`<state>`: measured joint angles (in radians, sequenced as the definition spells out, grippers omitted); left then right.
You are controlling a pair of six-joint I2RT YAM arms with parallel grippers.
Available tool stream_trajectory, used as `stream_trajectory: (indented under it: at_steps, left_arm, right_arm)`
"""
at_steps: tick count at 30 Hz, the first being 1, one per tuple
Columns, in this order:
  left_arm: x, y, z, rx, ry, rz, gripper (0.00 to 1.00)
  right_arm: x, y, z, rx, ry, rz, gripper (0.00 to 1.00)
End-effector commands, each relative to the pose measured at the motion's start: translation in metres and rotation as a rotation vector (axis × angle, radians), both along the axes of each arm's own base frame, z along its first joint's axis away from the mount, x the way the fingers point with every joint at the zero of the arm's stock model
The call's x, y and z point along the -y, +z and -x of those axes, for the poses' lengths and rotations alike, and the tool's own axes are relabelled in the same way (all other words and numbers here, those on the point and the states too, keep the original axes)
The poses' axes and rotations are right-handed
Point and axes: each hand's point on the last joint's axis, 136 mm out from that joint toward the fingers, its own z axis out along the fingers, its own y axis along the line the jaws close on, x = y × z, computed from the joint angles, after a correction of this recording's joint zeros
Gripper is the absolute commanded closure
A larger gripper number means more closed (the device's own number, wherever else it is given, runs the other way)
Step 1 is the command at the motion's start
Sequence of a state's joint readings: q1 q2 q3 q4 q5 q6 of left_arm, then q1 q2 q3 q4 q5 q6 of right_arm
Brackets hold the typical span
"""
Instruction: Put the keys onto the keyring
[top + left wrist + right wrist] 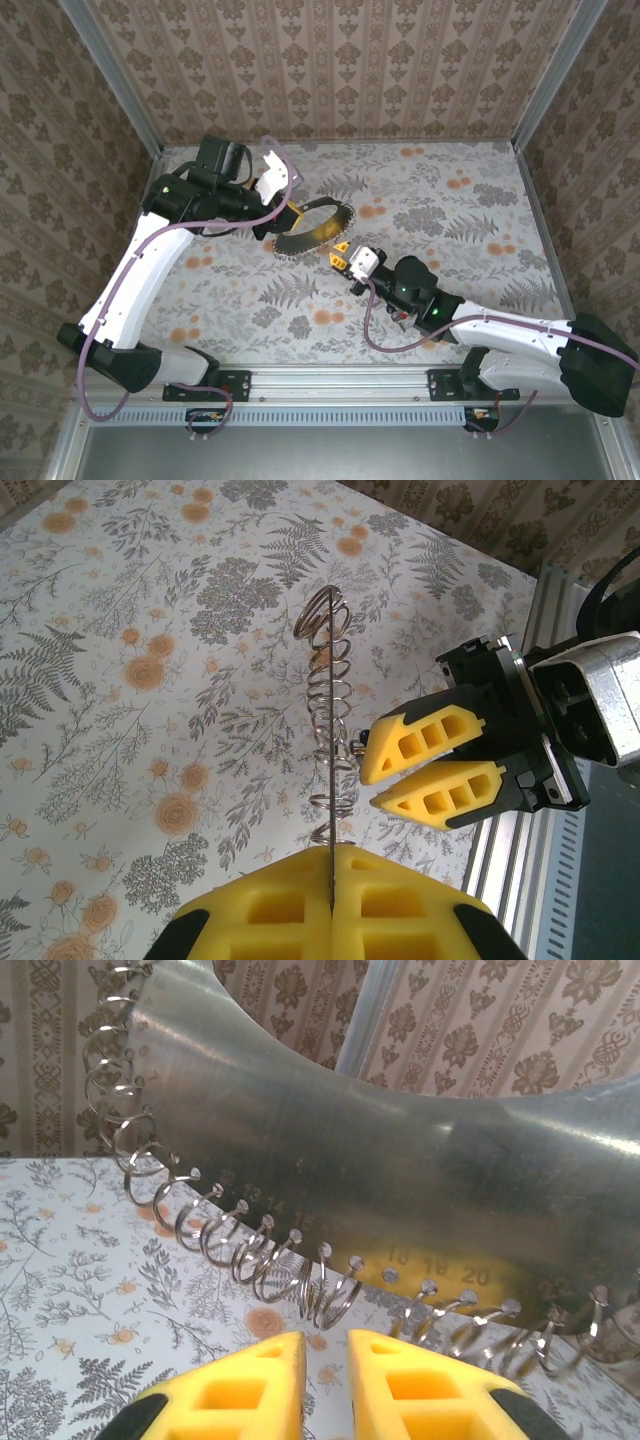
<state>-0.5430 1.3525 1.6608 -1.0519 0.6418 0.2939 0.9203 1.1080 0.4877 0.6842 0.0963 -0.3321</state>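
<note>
Left end effector (330,858) grips the ringed plate (400,1160) edge-on; right end effector (325,1348), narrowly parted, faces its rings (330,1295).

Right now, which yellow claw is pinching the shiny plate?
The left gripper: it is shut on the edge of the metal plate. The right gripper has a gap, holding nothing.

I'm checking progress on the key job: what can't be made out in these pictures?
Any keys on the rings: too small to tell, top view.
Numbers on the metal strip: some too faint, right wrist view.
Strip's right end: cut by the frame edge, right wrist view.
</note>
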Motion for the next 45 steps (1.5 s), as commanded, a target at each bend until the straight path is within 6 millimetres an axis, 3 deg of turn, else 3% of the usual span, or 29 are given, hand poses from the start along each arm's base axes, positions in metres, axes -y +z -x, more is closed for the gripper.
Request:
stream_trajectory:
  at_steps: [1, 14, 28, 45]
  left_arm:
    - [-0.001, 0.018, 0.007, 0.065, -0.026, 0.029, 1.0]
    - [0.0, 0.019, 0.009, 0.061, -0.032, 0.033, 1.0]
    - [-0.002, 0.018, 0.013, 0.058, -0.035, 0.021, 1.0]
    - [0.0, 0.017, 0.014, 0.053, -0.04, 0.021, 1.0]
  right_arm:
    - [-0.009, 0.021, 0.003, 0.014, 0.038, -0.052, 0.78]
    - [-0.01, 0.024, -0.008, 0.055, -0.011, -0.02, 0.77]
    - [-0.006, 0.011, -0.016, 0.091, -0.055, 0.073, 0.75]
    - [-0.007, 0.004, -0.021, 0.069, -0.053, 0.069, 0.78]
